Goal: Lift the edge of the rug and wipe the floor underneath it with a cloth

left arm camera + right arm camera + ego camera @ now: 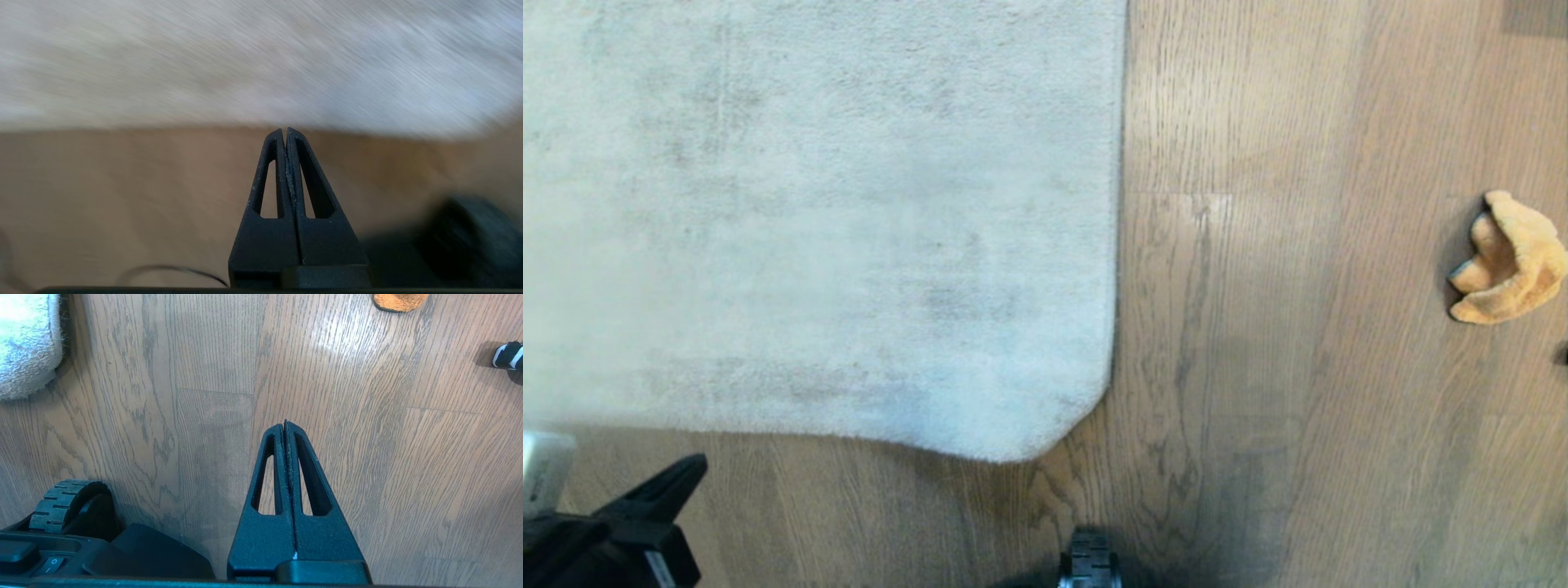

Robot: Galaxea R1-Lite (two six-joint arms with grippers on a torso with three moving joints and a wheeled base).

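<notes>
The pale grey rug (817, 220) lies flat on the wood-grain floor (1258, 367), its rounded corner (1029, 445) nearest me. The rug edge (261, 122) runs across the left wrist view just beyond my fingertips. My left gripper (285, 130) is shut with nothing between its fingers, over bare floor short of the edge; in the head view it shows at the lower left (690, 467). The orange cloth (1511, 257) lies crumpled on the floor at the far right, its edge also in the right wrist view (399, 301). My right gripper (284, 424) hangs shut and empty over bare floor.
A wheel of my base (1088, 563) shows at the bottom centre, and again beside the base housing in the right wrist view (61, 502). A small black-and-white object (508, 355) lies on the floor past the cloth.
</notes>
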